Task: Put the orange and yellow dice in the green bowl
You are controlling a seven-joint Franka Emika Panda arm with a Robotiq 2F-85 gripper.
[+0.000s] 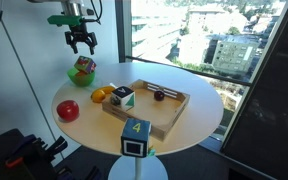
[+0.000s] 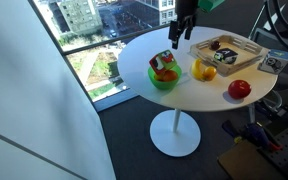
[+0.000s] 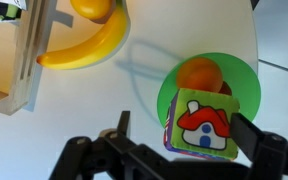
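The multicoloured dice (image 1: 83, 68) rests in the green bowl (image 1: 76, 78) at the far side of the round white table. Both also show in an exterior view, the dice (image 2: 165, 64) in the bowl (image 2: 164, 82). In the wrist view the dice (image 3: 204, 122) shows a green face with a red house, and it fills much of the bowl (image 3: 242, 78). An orange rounded shape lies behind it in the bowl. My gripper (image 1: 81, 42) hangs open straight above the dice, clear of it. Its fingers (image 3: 187, 130) frame the dice in the wrist view.
A wooden tray (image 1: 169, 112) holds a white, green and black cube (image 1: 122, 97) and a small dark ball. A banana (image 3: 84, 45) and an orange lie between tray and bowl. A red apple (image 1: 68, 110) and the blue-and-yellow "4" cube (image 1: 135, 135) sit near the table edge.
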